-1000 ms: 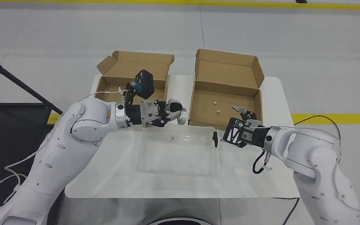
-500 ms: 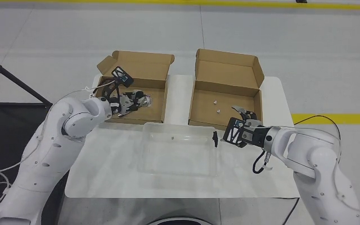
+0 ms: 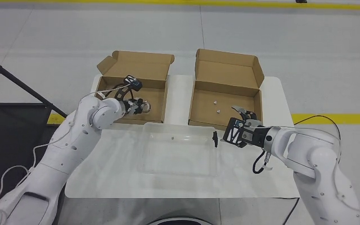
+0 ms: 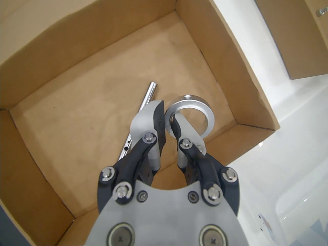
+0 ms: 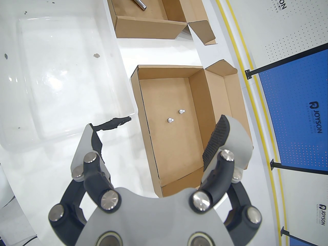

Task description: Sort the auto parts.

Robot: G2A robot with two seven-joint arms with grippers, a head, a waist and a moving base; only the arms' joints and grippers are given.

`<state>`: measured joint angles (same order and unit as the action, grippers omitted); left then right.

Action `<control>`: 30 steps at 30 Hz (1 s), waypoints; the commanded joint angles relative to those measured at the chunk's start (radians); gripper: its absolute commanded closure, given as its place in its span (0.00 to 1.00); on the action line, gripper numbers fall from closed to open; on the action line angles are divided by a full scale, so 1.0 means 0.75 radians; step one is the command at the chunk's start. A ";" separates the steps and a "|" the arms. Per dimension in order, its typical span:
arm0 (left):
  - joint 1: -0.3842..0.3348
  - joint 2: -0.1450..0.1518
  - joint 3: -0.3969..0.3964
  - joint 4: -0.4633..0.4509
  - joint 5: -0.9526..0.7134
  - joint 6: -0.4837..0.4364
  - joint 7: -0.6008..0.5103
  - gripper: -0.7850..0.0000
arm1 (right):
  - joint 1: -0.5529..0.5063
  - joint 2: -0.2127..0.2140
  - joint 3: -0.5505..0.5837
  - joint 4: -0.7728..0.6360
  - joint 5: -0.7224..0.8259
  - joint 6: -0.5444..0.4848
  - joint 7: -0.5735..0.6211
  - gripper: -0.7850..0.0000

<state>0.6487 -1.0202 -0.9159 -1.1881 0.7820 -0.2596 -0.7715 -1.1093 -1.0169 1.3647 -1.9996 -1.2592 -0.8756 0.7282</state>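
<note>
My left gripper (image 4: pixel 167 113) is shut on the rim of a silver metal ring (image 4: pixel 202 111), one finger outside it and one inside. It holds the ring well above the floor of the left cardboard box (image 3: pixel 160 104), over the corner nearest the tray. A shiny metal rod (image 4: pixel 147 98) lies on the box floor below the ring. My right gripper (image 5: pixel 157 126) stands open with nothing in it, just in front of the right cardboard box (image 3: pixel 197 109). Two small silver bolts (image 5: pixel 175 115) lie in that box. A small black part (image 3: pixel 215 138) lies at the tray's right rim.
A clear plastic tray (image 3: pixel 180 149) sits mid-table between the arms, with a few dark specks on it. Both boxes stand open at the back, lids raised. The white table (image 3: pixel 270 180) has bare room in front of the tray.
My left arm has carried the ring from over the tray's back edge leftward to above the left box and turned downward. The right arm has not moved.
</note>
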 commanded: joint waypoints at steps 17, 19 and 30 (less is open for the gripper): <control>-0.030 -0.042 0.004 0.001 -0.009 -0.028 0.129 0.00 | -0.028 -0.001 0.023 0.023 -0.007 0.112 -0.039 0.00; 0.021 -0.025 -0.045 -0.091 0.001 -0.012 0.141 0.00 | -0.043 -0.001 0.034 0.032 -0.010 0.166 -0.049 0.00; 0.525 0.087 -0.470 -0.785 0.131 0.137 0.243 0.00 | -0.135 -0.006 0.157 0.130 0.056 0.522 -0.198 0.00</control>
<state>0.9886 -0.9611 -1.2274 -1.7216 0.8691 -0.1707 -0.5995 -1.2034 -1.0214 1.4734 -1.9084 -1.2234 -0.4981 0.5990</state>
